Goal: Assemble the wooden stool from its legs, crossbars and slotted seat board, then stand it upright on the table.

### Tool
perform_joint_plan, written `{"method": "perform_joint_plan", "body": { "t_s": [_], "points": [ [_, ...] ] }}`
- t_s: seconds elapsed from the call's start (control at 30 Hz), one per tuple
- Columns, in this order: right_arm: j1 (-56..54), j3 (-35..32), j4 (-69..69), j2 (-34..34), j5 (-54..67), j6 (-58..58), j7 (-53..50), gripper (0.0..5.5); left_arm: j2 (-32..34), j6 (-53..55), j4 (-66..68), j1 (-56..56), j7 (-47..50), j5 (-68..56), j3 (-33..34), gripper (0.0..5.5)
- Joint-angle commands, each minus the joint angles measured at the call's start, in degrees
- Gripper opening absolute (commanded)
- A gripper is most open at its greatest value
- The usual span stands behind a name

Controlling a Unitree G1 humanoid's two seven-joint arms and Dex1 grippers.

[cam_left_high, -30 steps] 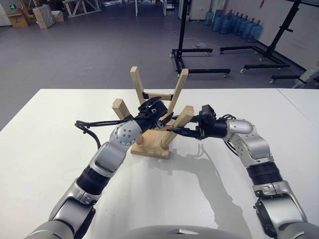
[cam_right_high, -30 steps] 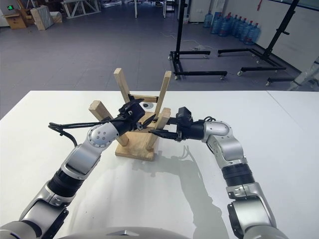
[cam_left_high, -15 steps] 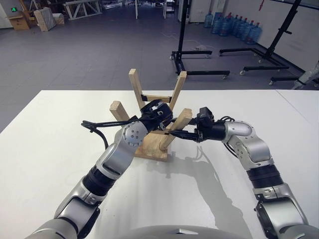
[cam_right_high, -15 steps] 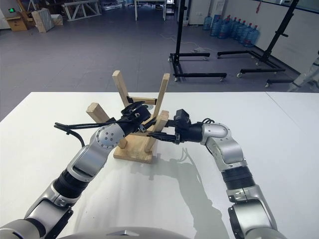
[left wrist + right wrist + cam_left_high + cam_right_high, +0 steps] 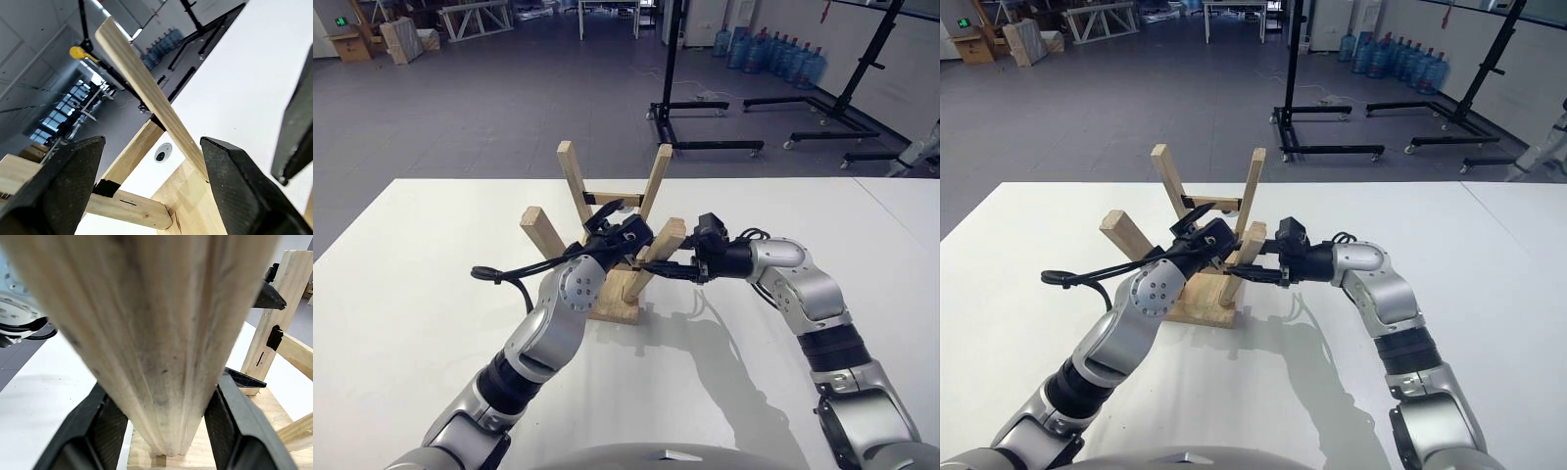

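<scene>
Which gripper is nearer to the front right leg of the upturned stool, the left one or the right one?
Right. The right gripper is clamped on that leg; the left gripper hangs open close beside it.

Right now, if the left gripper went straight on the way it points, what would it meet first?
Probably one of the two far legs: the left wrist view shows it running between the fingers of the open left gripper. Depth is unclear; the crossbar between those legs could come first.
</scene>
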Motion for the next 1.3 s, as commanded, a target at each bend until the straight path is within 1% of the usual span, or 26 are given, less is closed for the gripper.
{"method": "perform_joint_plan", "body": {
  "t_s": [0.03, 0.27, 0.43, 0.57, 0.7, 0.8, 0.87, 0.93, 1.0, 1.07, 1.1, 1.13, 1.2, 1.3],
  "points": [
    [-2.6, 1.6, -0.6, 1.9, -0.2, 0.7, -0.3, 2.04, -3.6, 0.4, 7.7, 4.0, 0.8, -3.7, 2.8, 3.6],
    [-2.5, -0.2, 0.0, 1.2, -0.9, -1.5, -1.1, 2.04, -6.3, -4.7, 8.6, 0.0, 5.5, -6.2, 14.1, 3.6],
    [-1.6, -0.6, 0.7, 1.3, -1.4, -3.1, -2.0, 2.04, -7.6, -6.0, 6.0, -0.7, 8.1, -7.8, 19.2, 3.6],
    [-1.1, -0.5, 0.7, 1.5, -1.4, -3.4, -2.4, 2.04, -10.8, -9.9, 2.9, -2.0, 8.8, -11.7, 21.2, 3.6],
    [-1.0, -0.4, 0.4, 1.5, -1.3, -3.2, -2.4, 2.04, -15.0, -12.7, -0.8, -4.5, 8.9, -19.1, 25.9, 3.6],
    [-0.9, -0.3, 0.4, 1.4, -1.2, -3.2, -2.3, 2.04, -14.9, -11.5, -3.3, -9.4, 8.8, -26.2, 34.2, 3.6],
    [-0.9, -0.3, 0.4, 1.4, -1.3, -3.2, -2.4, 2.04, -11.8, -9.2, -4.4, -14.2, 8.5, -32.2, 42.3, 3.6],
    [-0.7, -0.5, 0.1, 1.3, -1.2, -3.1, -2.5, 2.04, -7.3, -7.0, -3.9, -18.5, 7.8, -38.4, 50.6, 3.6],
    [-0.1, -0.5, -0.6, 1.1, -1.2, -3.0, -2.7, 2.04, -0.6, -5.3, -0.5, -21.4, 6.5, -44.8, 59.8, 3.6],
    [0.5, -0.3, -1.1, 1.2, -1.1, -2.8, -2.9, 2.04, 3.9, -3.1, 4.0, -21.8, 4.7, -51.5, 67.0, 3.6],
    [0.7, -0.2, -1.3, 1.2, -1.0, -2.8, -3.0, 2.04, 5.7, -2.5, 6.1, -20.9, 3.7, -53.3, 68.8, 3.6],
    [0.9, -0.1, -1.5, 1.3, -1.1, -2.8, -3.1, 2.04, 7.1, -2.8, 8.2, -18.3, 1.5, -54.4, 69.2, 3.6],
    [0.9, 0.1, -1.5, 1.5, -1.1, -2.8, -3.2, 2.04, 7.6, -2.9, 10.8, -9.9, -1.6, -53.8, 67.0, 3.6],
    [1.0, 0.2, -1.8, 1.6, -1.0, -2.8, -3.5, 2.04, 4.6, -2.8, 9.4, 1.0, -4.6, -54.0, 60.8, 3.6]
  ]
}}
